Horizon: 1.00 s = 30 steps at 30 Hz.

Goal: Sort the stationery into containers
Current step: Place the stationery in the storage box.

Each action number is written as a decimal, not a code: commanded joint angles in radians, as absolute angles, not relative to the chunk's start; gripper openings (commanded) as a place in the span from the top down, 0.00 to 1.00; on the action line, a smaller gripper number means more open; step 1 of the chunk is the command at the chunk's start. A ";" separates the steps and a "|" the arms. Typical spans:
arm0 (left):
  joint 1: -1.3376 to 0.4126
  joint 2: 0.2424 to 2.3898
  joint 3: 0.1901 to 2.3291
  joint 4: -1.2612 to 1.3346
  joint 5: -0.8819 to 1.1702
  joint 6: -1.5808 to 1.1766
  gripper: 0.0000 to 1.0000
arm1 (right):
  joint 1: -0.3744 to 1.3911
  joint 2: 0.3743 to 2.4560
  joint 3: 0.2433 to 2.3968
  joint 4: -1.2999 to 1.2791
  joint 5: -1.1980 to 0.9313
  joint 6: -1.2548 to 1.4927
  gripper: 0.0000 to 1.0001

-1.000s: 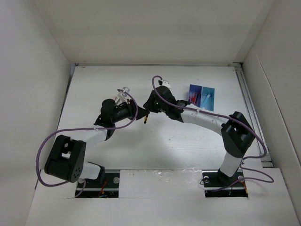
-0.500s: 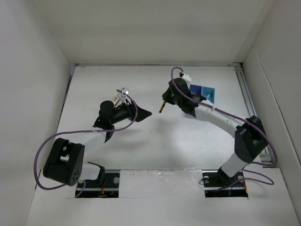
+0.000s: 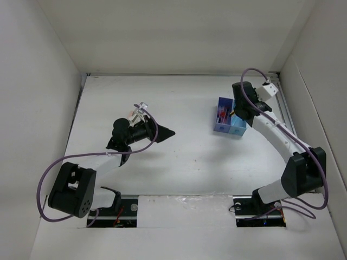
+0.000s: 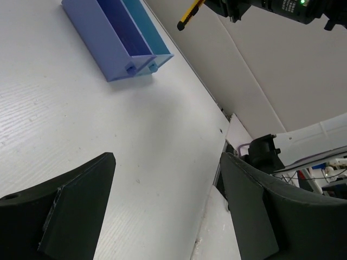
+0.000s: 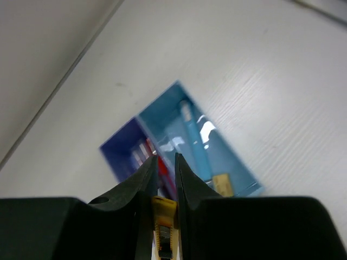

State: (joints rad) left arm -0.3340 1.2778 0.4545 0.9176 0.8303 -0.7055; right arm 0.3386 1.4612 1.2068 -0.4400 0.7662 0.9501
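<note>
The two joined trays stand at the right of the table: the dark blue tray (image 3: 222,120) holds red pens (image 5: 163,169), and the cyan tray (image 3: 237,130) holds a light-blue pen (image 5: 192,135) and a tan eraser (image 5: 223,185). My right gripper (image 3: 234,112) is shut on a yellow utility cutter (image 5: 164,225) and hovers over the trays, roughly above their shared wall (image 5: 142,129). In the left wrist view the trays (image 4: 103,38) and the cutter (image 4: 190,13) show at the top. My left gripper (image 3: 166,131) is open and empty, low over bare table at the centre left.
White walls close in the table on the left, back and right. A raised rail (image 3: 284,108) runs along the right edge just beyond the trays. Purple cables (image 3: 143,138) loop along both arms. The arm bases sit at the near edge.
My right arm has swung right with the yellow cutter, from mid-table to above the trays. My left gripper has stayed open at about the same spot.
</note>
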 commanded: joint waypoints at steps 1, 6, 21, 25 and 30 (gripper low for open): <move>-0.336 1.220 0.439 0.992 0.873 -0.721 0.24 | 0.290 1.465 1.207 -0.532 0.931 0.991 1.00; -0.336 1.210 0.439 0.992 0.864 -0.721 0.24 | 0.281 1.535 1.256 -0.597 0.994 1.023 1.00; -0.336 1.239 0.439 0.983 0.854 -0.721 0.24 | 0.299 1.750 1.394 -0.684 1.077 1.042 1.00; -0.336 1.249 0.448 0.974 0.854 -0.712 0.24 | 0.299 1.789 1.414 -0.693 1.086 1.042 1.00; -0.336 1.249 0.448 0.974 0.854 -0.712 0.24 | 0.299 1.809 1.425 -0.703 1.095 1.060 1.00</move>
State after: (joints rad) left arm -0.3344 1.2491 0.4469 0.9295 0.8375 -0.7193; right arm 0.2901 1.8042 1.3743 -0.6807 1.0466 1.0351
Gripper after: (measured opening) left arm 0.753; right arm 0.225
